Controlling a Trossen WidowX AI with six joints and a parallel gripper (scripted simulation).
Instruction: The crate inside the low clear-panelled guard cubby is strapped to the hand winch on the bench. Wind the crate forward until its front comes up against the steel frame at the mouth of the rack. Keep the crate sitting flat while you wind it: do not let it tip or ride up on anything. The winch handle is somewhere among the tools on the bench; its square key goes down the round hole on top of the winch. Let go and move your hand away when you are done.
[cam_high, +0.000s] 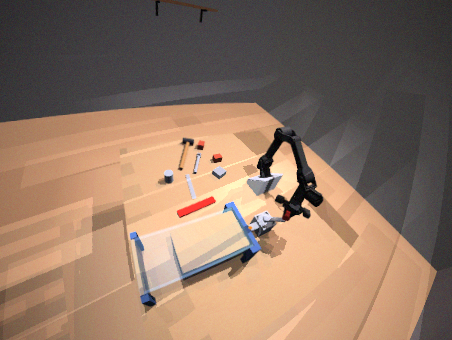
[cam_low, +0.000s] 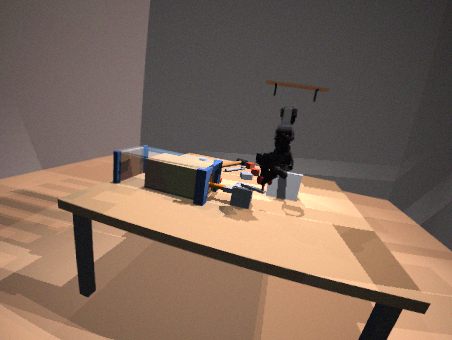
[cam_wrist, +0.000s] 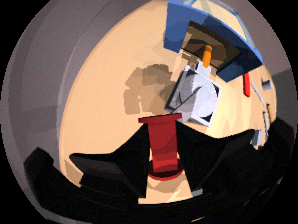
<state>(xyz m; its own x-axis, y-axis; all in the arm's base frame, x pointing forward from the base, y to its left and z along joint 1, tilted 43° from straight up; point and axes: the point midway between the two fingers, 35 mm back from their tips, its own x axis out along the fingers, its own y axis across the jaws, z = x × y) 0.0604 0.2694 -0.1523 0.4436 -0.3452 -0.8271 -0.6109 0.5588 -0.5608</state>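
Crate (cam_high: 212, 241) sits flat in the cubby (cam_high: 243, 220) at 7 o'clock on the worktop (cam_high: 325, 280), front near the frame, contact unclear. Winch (cam_high: 261, 222) just beside at 5 o'clock. Your fingers (cam_high: 287, 215) are clamped narrow on the red handle grip (cam_wrist: 161, 144). Crank slow, even, watch the crate's front edge. Key seating hidden, strap barely visible.

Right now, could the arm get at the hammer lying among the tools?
Probably not at once: the end effector is shut on the winch handle at the winch. The hammer lies in the open, nothing over it, so after letting go it looks reachable.
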